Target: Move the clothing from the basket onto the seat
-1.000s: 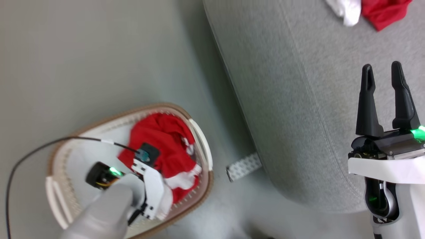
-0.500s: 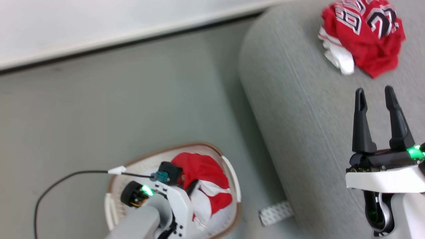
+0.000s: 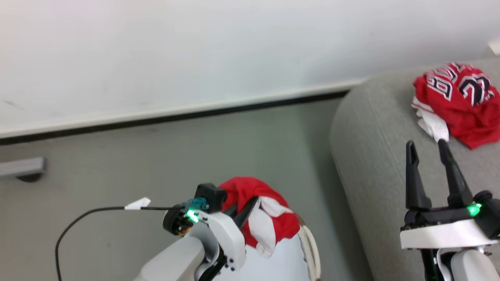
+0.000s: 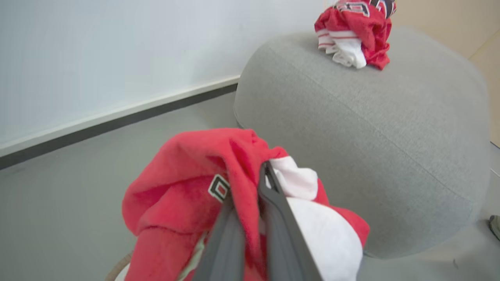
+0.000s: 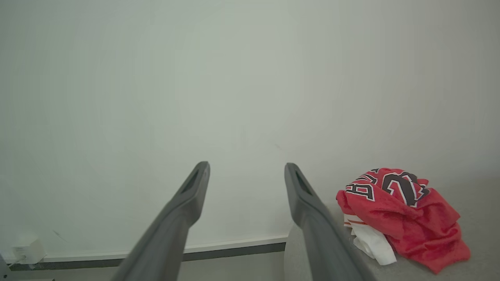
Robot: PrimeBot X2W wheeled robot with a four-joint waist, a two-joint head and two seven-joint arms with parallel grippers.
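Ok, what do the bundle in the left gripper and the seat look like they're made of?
The held garment looks like soft, matte, slightly fuzzy knit, red with white panels; it bunches in thick rounded folds. The seat looks like light grey woven upholstery, matte, with a fine weave grain, and its rounded form suggests padding underneath.

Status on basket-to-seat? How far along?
Done: red jersey with black-and-white lettering lies on the large grey fabric seat. In hand: left pincer is shut on a red-and-white garment, held above the white perforated basket. Left: carry it to the seat and release. The right pincer is open, empty. Basket's inside is mostly out of view.
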